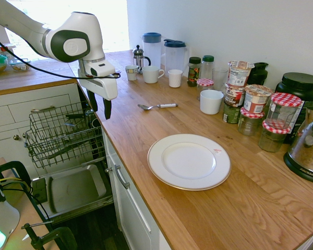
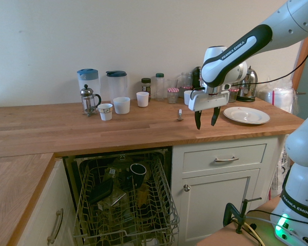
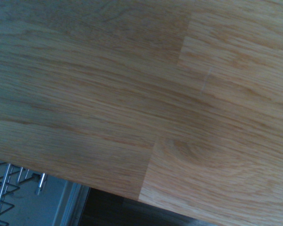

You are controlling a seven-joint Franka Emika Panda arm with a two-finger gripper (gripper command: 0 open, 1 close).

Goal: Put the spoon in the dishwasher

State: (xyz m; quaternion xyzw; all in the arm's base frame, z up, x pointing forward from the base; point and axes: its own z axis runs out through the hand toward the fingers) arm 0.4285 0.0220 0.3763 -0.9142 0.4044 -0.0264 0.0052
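Silver and untouched, the spoon (image 1: 156,106) lies on the wooden bench (image 1: 208,208) at centre frame, between the white cups and the plate (image 1: 189,161), well apart from the gripper (image 1: 99,108). Its fingers hang spread wide with nothing between them, over the bench edge at left. Nothing is done yet: grasp, carry and drop into the dishwasher (image 2: 124,205) rack all remain. Wrist view shows only blurred wood and a rack corner.

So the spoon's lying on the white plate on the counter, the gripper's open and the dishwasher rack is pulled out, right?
Not quite. The spoon lies on the bare wooden counter, apart from the white plate, as the first exterior view shows. The gripper is open and the dishwasher rack is pulled out.
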